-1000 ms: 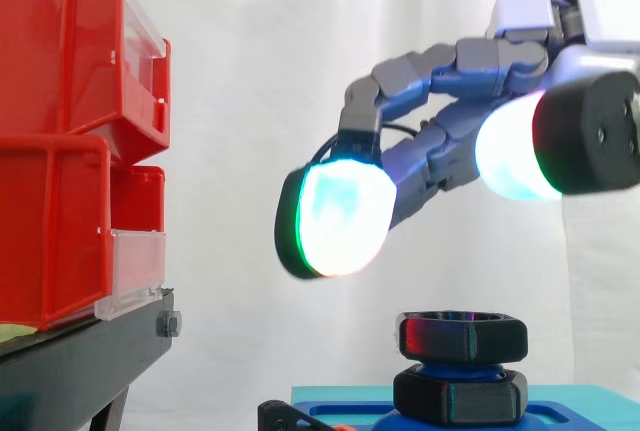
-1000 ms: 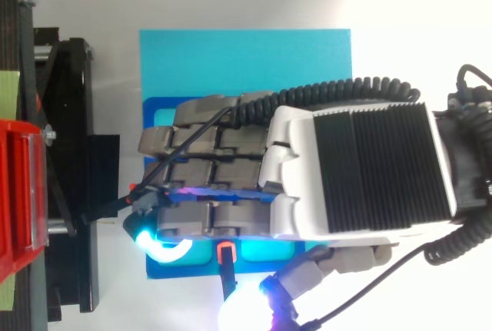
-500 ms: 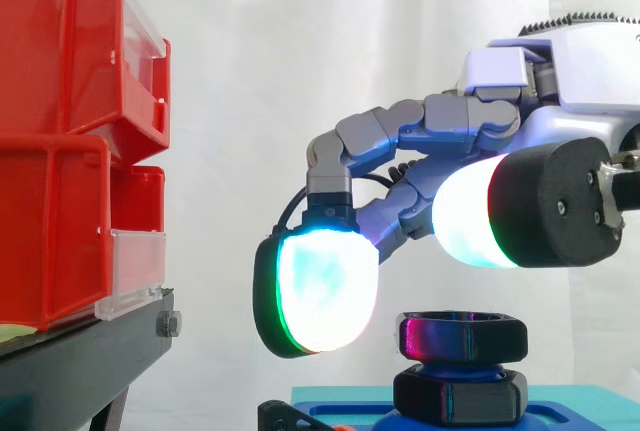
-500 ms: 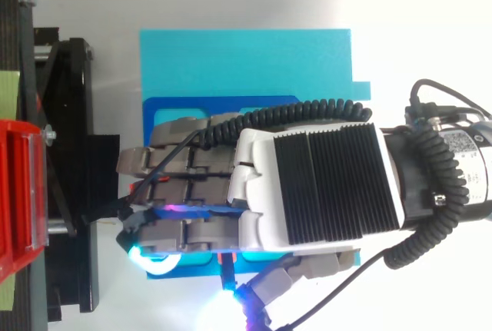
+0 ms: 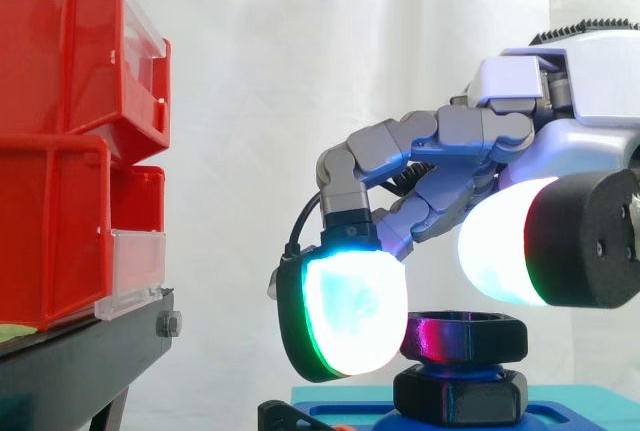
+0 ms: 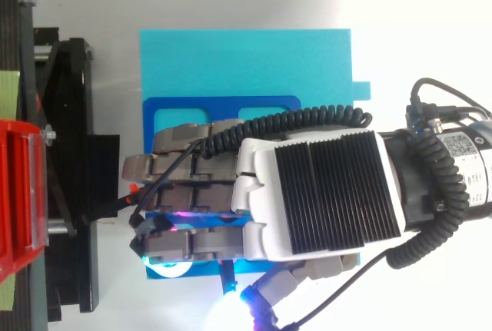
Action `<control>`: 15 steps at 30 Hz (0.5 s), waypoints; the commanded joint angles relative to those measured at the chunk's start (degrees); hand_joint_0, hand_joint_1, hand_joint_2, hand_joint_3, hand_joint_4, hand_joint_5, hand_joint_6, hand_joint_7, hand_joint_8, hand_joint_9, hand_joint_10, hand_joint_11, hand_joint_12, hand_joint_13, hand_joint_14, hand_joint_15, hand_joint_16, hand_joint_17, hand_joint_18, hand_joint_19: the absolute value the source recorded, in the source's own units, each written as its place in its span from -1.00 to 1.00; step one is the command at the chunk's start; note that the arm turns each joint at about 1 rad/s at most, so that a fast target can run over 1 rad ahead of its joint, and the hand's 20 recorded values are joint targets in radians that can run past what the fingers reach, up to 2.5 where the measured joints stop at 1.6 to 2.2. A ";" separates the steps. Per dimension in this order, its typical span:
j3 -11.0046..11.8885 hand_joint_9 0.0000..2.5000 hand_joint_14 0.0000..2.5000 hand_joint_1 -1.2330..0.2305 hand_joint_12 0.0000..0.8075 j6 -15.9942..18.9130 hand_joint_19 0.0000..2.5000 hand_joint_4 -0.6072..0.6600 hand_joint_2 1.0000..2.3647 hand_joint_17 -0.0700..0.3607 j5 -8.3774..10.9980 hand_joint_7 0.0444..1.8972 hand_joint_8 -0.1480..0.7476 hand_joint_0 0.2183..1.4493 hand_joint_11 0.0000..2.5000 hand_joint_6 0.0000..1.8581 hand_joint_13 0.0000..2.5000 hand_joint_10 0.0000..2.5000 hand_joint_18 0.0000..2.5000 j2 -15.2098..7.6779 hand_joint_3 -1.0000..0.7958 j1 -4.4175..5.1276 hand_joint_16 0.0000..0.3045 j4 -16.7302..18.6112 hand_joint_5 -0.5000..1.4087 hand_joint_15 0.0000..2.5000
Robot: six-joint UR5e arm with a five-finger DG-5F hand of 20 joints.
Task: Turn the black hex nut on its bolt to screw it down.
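The black hex nut (image 5: 463, 337) sits high on its bolt, above a second black nut (image 5: 460, 397) on a blue base (image 5: 560, 419). My hand (image 5: 470, 141) reaches in from the right and hangs over the nut. Its fingers bend downward, and one glowing fingertip (image 5: 345, 316) stands level with the nut, against its left edge. The thumb's glowing pad (image 5: 500, 253) hovers just above the nut's right side, so the nut is not pinched. From above, the hand (image 6: 323, 193) covers the nut and most of the blue base (image 6: 200, 105).
Stacked red bins (image 5: 60, 141) rest on a black stand (image 5: 80, 361) to the left, a short gap away from the fingertip. The blue base lies on a cyan plate (image 6: 246, 58). A white curtain hangs behind.
The hand has come down and shifted toward the nut. The glowing fingertip dropped from above the nut to level with its left side, and the thumb pad sank close to its top.
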 commanded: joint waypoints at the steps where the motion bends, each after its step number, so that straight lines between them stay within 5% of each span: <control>1: -0.01 -0.45 -1.00 0.23 -0.33 -1.06 -0.77 0.18 -1.00 -0.23 -0.64 0.40 -0.18 -0.51 -0.88 -0.46 -0.62 -0.99 -0.67 0.01 -0.44 -0.12 -0.72 0.00 -0.51 -1.00; 15: 0.08 -0.45 -1.00 0.26 -0.32 -3.26 -0.78 0.20 -1.00 -0.23 -1.26 0.49 -0.17 -0.51 -0.86 -0.46 -0.62 -0.99 -0.68 -0.08 -0.44 -0.56 -0.72 -0.26 -0.50 -1.00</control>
